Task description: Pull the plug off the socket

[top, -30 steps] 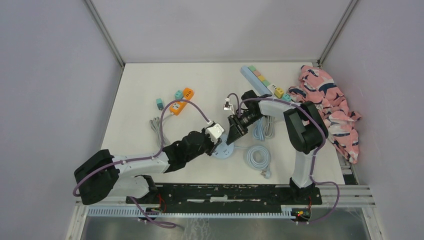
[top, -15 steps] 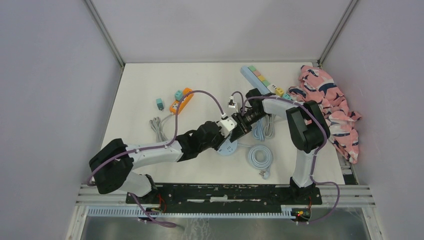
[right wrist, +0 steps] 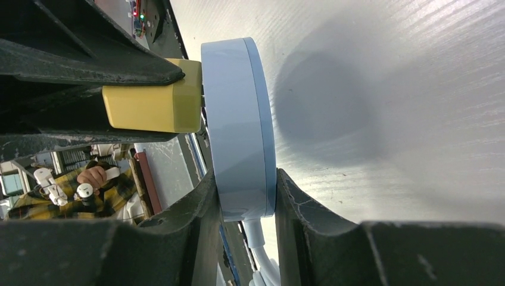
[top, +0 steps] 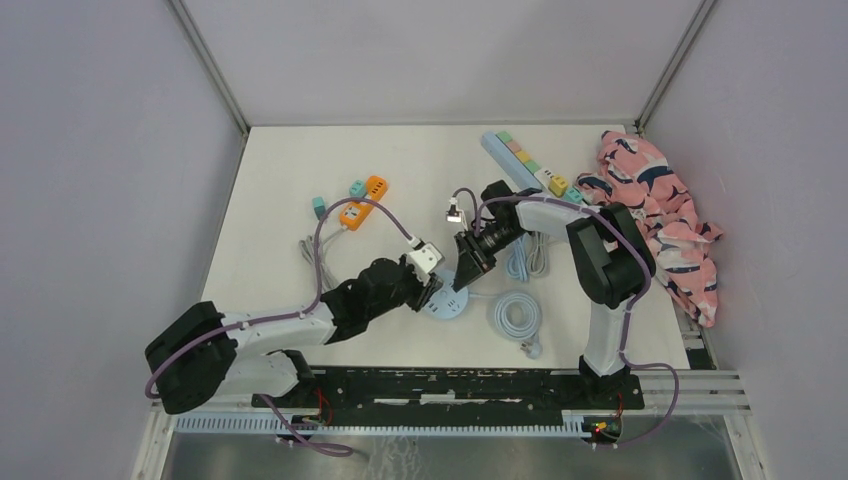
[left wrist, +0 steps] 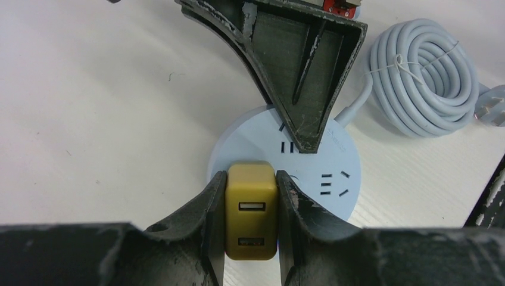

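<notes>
A round pale blue socket point(top: 450, 303) is held up off the white table between the two arms. A yellow plug point(left wrist: 251, 220) with two USB ports sits seated in its top face. My left gripper point(left wrist: 251, 179) is shut on the plug's two sides. The right wrist view shows the plug point(right wrist: 152, 107) flush against the socket point(right wrist: 238, 119). My right gripper point(right wrist: 247, 179) is shut on the disc's rim, one finger on top and one beneath, where its cord leaves. In the top view the left gripper point(top: 432, 285) and right gripper point(top: 468, 268) meet over the socket.
A coiled pale blue cable point(top: 517, 312) lies right of the socket, another bundle point(top: 525, 258) behind it. An orange power strip point(top: 362, 202), teal adapters point(top: 319, 206) and a grey cable point(top: 315, 255) lie at left. A long strip point(top: 525, 160) and pink cloth point(top: 665, 220) lie at back right.
Half a second ago both grippers and the socket had shifted up and to the right; now they are back where they were a second ago. Both grips hold unchanged.
</notes>
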Robot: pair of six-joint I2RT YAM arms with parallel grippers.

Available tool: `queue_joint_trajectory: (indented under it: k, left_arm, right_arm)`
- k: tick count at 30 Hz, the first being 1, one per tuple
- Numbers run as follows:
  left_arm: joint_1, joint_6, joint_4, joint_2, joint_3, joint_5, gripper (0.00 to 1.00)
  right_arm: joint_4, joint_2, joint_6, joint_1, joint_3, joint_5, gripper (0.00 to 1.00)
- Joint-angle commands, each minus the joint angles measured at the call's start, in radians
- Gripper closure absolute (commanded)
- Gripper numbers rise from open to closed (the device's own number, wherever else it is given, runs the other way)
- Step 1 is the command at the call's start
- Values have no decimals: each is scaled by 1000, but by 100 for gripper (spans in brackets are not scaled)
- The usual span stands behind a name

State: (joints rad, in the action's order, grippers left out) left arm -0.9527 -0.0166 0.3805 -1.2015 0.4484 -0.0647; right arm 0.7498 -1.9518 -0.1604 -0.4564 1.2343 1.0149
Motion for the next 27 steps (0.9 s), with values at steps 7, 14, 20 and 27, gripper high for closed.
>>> queue_joint_trajectory:
  k: [7,14,20,27]
  left_arm:
    - [-44,-22,-231,-181,331,-218,97]
    - [-30,-55,-154,-62,238,-129,97]
    - [8,-79,89,68,47,4,97]
    - [9,-74,-12,18,131,-1,97]
  right_arm:
    - [8,36,-6,22,37,-28,100]
    - [16,24,-8,22,41,-30,100]
    - [19,27,-8,21,42,-8,100]
    - [20,21,-8,21,44,-11,100]
